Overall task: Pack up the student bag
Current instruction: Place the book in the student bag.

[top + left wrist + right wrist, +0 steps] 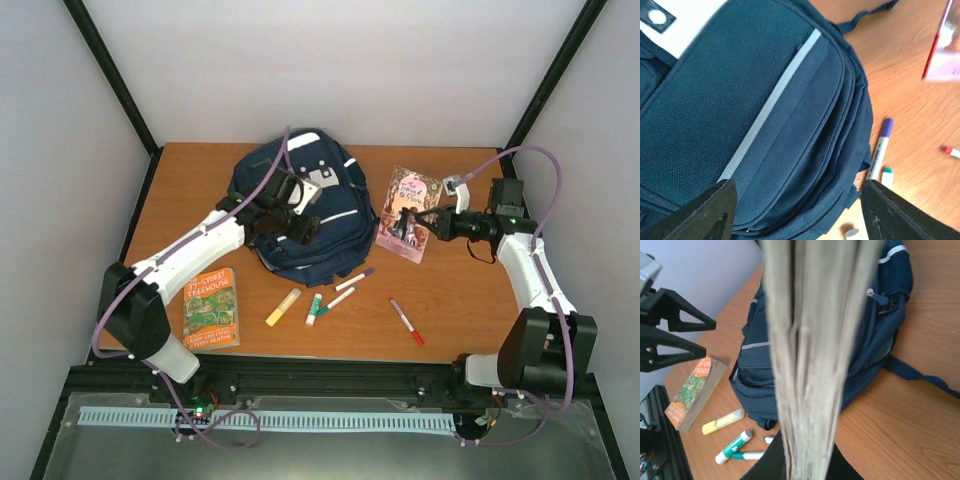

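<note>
The student bag [335, 225] lies in the middle of the table, navy with thin white stripes and a white patch; it fills the left wrist view [765, 110]. My left gripper [297, 218] hovers over the bag's front, open, and its two fingers [705, 215] straddle the folded lower edge with nothing between them. My right gripper [432, 222] is shut on the right edge of a pink book [408, 215] to the right of the bag. That book's page edge [810, 365] stands upright across the right wrist view, and the bag [880, 315] is behind it.
An orange paperback [212, 307] lies at the front left. In front of the bag are a yellow highlighter [283, 307], a glue stick [313, 309], a teal marker [338, 299], a purple marker [355, 279] and a red marker [407, 321]. White walls close in the table.
</note>
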`<action>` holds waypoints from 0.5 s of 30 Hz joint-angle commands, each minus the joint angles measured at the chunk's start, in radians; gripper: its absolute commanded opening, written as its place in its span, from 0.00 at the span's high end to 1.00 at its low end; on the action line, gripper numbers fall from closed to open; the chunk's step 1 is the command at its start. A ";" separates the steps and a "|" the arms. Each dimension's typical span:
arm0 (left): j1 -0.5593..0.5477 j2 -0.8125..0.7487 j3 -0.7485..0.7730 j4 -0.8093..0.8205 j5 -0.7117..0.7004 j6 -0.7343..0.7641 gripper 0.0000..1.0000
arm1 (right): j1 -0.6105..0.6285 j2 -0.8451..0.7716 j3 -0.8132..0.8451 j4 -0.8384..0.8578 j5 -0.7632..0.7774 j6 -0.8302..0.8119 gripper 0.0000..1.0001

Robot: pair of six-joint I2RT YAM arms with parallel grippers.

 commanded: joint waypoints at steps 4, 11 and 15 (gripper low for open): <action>-0.062 0.086 0.037 -0.077 -0.048 0.155 0.31 | -0.045 -0.012 -0.013 0.038 -0.025 -0.015 0.97; -0.111 0.200 0.090 -0.138 -0.124 0.193 0.31 | -0.045 0.008 -0.014 0.029 -0.051 -0.019 0.97; -0.120 0.256 0.115 -0.156 -0.142 0.205 0.34 | -0.046 0.011 -0.012 0.024 -0.053 -0.020 0.97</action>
